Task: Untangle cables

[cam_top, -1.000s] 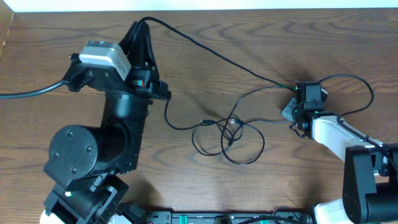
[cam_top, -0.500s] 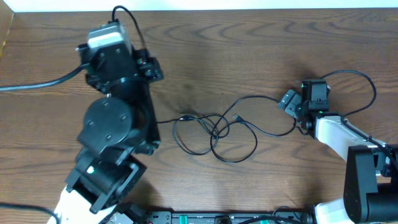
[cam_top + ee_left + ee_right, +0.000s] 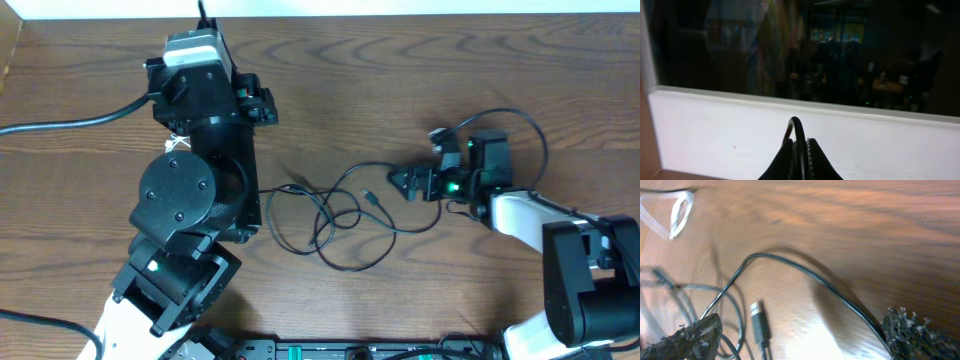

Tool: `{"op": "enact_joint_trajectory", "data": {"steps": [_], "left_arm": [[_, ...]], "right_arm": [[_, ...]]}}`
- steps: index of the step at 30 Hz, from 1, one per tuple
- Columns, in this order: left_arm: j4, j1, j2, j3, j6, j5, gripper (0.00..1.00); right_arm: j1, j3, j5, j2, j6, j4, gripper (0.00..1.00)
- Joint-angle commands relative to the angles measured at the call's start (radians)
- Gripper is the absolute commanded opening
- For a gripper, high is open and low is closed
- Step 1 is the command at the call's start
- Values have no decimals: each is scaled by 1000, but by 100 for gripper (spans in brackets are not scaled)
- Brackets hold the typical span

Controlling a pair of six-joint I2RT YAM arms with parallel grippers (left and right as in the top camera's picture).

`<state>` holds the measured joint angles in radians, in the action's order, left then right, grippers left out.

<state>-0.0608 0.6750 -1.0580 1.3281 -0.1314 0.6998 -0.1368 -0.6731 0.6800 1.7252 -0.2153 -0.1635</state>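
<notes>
Most of the thin black cable (image 3: 762,254) lies looped on the surface (image 3: 400,80) between the arms; it looks limp, light and slick, so with left fingers (image 3: 784,159) pinching one strand and right fingers (image 3: 695,335) spread, you should grip just behind the plug (image 3: 758,322).

A thin black cable (image 3: 760,254) is lying on the brown wood-grain tabletop (image 3: 865,230); a thin white cable (image 3: 681,215) is showing at its eleven o'clock.
</notes>
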Motion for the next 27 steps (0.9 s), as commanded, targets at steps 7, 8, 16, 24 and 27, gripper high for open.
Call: {"op": "enact_joint_trajectory", "data": {"steps": [7,8,16,24,27], "left_arm": [[-120,-4,27,12,-7,-197,7],[-127,-4,29,12,-6,-207,8],[-236,-4,49,12,-6,-229,7],[-419,-4,47,12,-6,-276,8],[-423,-4,47,12,-6,-321,8]], "right_arm": [[-158,8,-134,11,74,-29,89],[-168,8,-183,11,74,-23,84],[-182,8,-637,11,-117,90,38],[-131,8,-760,11,-326,175,18],[-95,8,-739,8,-338,205,15]]}}
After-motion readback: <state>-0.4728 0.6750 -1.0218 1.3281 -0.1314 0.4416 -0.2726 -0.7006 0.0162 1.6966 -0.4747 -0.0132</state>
